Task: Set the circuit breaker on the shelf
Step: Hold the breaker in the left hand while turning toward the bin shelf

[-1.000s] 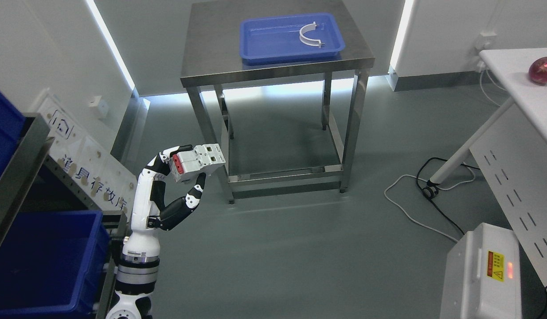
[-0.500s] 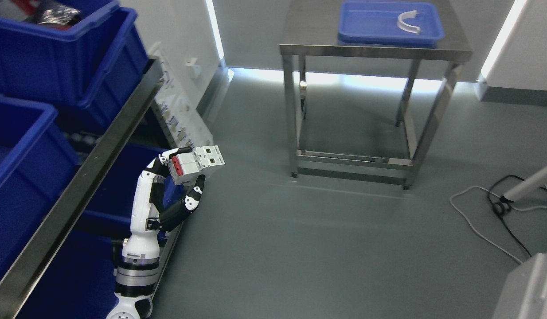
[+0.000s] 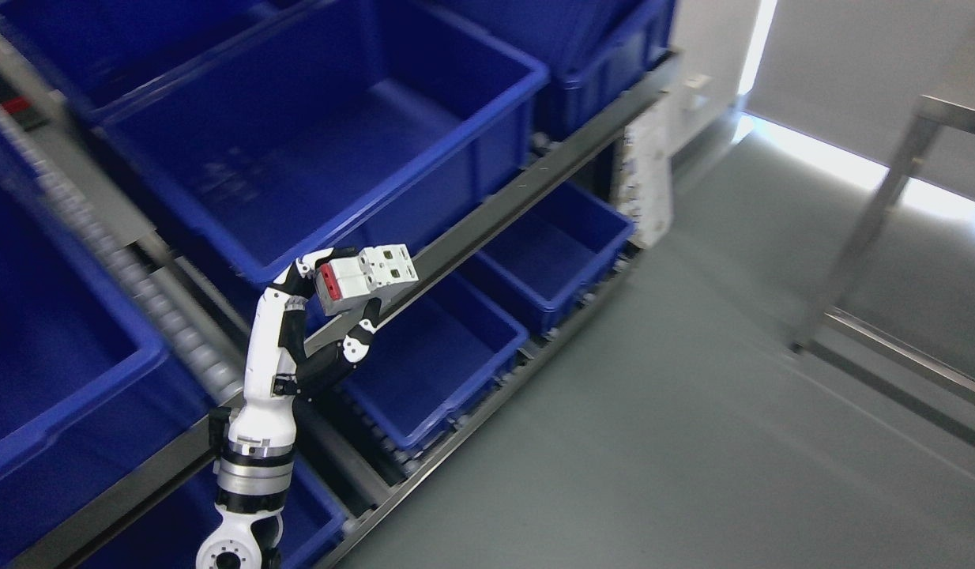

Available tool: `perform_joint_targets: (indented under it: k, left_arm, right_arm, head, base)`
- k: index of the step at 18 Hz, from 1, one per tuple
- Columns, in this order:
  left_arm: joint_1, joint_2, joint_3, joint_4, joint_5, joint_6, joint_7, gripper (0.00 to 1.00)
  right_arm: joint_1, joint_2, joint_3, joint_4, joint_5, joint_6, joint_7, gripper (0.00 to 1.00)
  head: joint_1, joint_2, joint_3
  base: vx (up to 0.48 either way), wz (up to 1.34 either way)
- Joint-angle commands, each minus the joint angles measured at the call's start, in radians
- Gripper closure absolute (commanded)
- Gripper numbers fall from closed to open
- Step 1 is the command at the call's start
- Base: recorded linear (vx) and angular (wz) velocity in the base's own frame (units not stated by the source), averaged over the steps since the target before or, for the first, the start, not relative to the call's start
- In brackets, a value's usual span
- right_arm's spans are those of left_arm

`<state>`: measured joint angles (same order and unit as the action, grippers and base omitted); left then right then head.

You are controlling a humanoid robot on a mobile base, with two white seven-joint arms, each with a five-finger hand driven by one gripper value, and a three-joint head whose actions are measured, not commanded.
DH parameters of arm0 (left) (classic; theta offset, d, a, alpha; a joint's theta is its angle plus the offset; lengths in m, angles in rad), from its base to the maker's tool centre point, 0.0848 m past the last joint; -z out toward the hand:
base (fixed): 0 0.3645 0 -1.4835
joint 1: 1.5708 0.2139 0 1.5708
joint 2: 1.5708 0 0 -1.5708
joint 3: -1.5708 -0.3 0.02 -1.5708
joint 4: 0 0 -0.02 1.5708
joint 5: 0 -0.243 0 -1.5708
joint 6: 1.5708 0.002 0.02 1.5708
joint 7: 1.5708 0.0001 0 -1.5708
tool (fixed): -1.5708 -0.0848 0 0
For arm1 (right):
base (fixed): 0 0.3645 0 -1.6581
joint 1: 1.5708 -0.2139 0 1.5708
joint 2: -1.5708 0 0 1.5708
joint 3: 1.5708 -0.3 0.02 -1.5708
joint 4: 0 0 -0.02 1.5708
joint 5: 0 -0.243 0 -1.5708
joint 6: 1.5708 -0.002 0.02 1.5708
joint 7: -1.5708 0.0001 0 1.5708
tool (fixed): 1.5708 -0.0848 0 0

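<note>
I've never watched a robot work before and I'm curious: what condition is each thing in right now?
Left hand: raised, fingers closed around the circuit breaker.
Circuit breaker: held in the air in front of the shelf, not yet set down.
Big upper bin: open-topped, looks empty.
Lower bins: open, nothing visible inside.
Shelf rail: bare metal.

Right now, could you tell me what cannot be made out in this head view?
- Right hand: not in view at all.
- Circuit breaker: its print is too small to read, and the left hand covers its underside.
- Steel table: top cut off by the right edge, blurred.
- Lower bins: partly hidden under the shelf rail.
- Large upper bin: floor blurred.
</note>
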<state>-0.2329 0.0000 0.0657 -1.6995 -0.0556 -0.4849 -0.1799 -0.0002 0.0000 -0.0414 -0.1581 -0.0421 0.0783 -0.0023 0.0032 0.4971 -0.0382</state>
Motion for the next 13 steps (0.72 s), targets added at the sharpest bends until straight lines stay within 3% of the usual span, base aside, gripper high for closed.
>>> perform_joint_targets:
  k: [1,3,7,10,13]
  left_arm:
    - [-0.245,0.017,-0.053,-0.005,-0.003,0.206,0.01,0.82]
    - [-0.337,0.017,-0.053,-0.005,-0.001,0.349,0.013,0.82]
    - [-0.477,0.017,-0.073,0.0,-0.009,0.529,0.008,0.82]
    - [-0.479,0.053,-0.09,0.049,-0.177,0.555,-0.033,0.82]
    - [-0.489,0.07,-0.103,0.139,-0.23,0.56,-0.067,0.82]
  right_arm:
    - [0.016,-0.017,0.0,0.0,0.001,-0.031,-0.001,0.0]
    - [0.016,-0.017,0.0,0.0,-0.001,-0.031,-0.001,0.0]
    - [0.016,-0.017,0.0,0.0,0.001,-0.031,-0.001,0.0]
    - [0.016,-0.017,0.0,0.0,0.001,-0.031,-0.001,0.0]
    - [0.016,-0.017,0.0,0.0,0.001,-0.031,-0.001,0.0]
  head:
    - [0.0,0.0,0.0]
    - [0.0,0.0,0.0]
    - [0.0,0.0,0.0]
    - [0.0,0.0,0.0]
    - [0.0,0.0,0.0]
  base:
    - [-0.083,1.27]
    - [-0.072,1.23]
    - [-0.037,1.05]
    - [0.001,0.87]
    - [0.051,0.48]
